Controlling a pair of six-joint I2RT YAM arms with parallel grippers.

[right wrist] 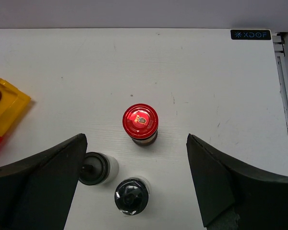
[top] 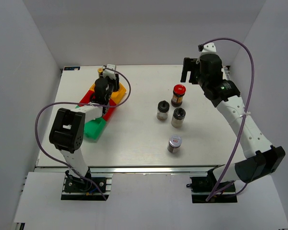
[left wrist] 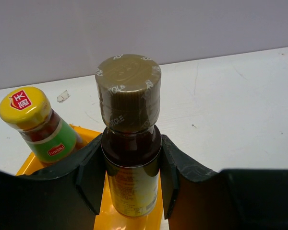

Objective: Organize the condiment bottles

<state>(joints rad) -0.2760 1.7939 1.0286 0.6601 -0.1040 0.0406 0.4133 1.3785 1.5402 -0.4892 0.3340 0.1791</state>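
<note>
The left gripper (left wrist: pixel 131 182) is closed around the shoulder of a slim dark sauce bottle (left wrist: pixel 128 91) with an olive cap. The bottle is held upright over the yellow tray (left wrist: pixel 31 165); whether its base is set down cannot be told. Just beside it, a yellow-capped bottle (left wrist: pixel 36 124) is seen standing in the same tray. A green tray (top: pixel 93 129) lies alongside.

The right gripper (right wrist: pixel 136 148) is spread wide, with nothing held, above a red-capped jar (right wrist: pixel 140 121). Two black-capped shakers (right wrist: pixel 97 168) (right wrist: pixel 131 195) stand near the jar, and a silver-lidded jar (top: pixel 174 143) is placed closer to the near edge of the table (top: pixel 134 148).

The task is judged under halfway done. Two bottles are at the trays, and four containers are left loose on the table.
</note>
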